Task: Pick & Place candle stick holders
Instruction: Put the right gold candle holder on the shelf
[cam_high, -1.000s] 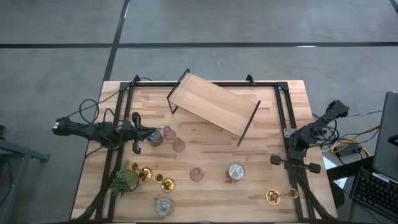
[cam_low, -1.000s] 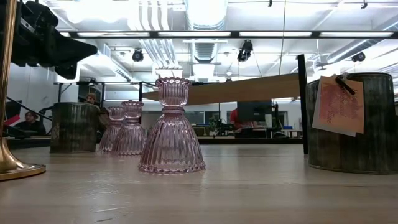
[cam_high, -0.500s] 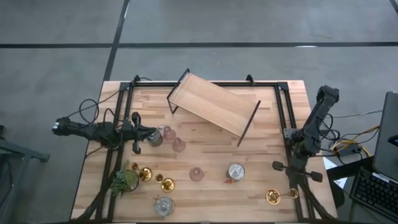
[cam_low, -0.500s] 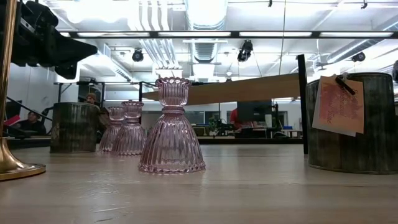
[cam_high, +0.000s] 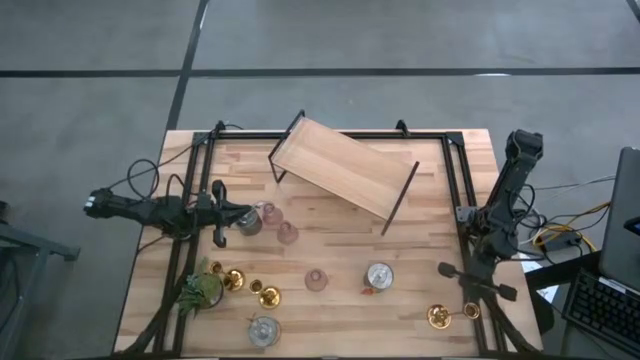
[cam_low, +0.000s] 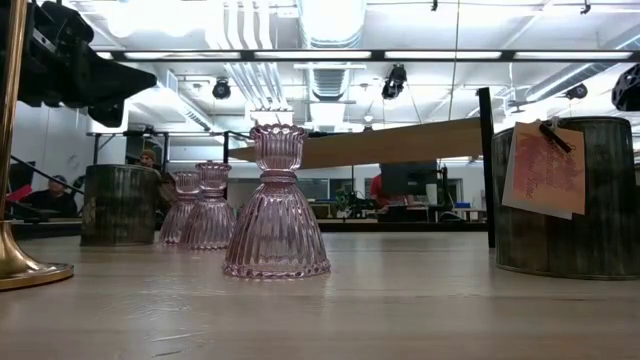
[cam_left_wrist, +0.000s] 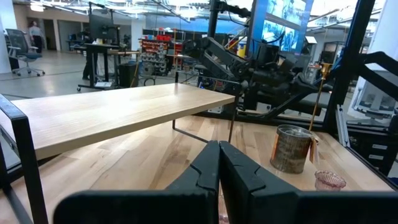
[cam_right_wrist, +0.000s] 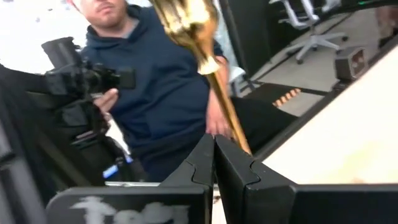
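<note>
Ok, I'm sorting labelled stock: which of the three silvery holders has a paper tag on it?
The silvery holder right of the lone pink cup, mid-table; its tag hangs at the side. The other two show none.

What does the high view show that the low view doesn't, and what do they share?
Only the high view shows the whole table, the green plant, the two gold candlesticks beside it, and a third gold candlestick near the right gripper.

Only the low view shows the room behind, with seated people, and the ribbing of the nearest pink glass holder.

Both show the three pink holders, silvery holders, the tilted wooden shelf and the left gripper.
</note>
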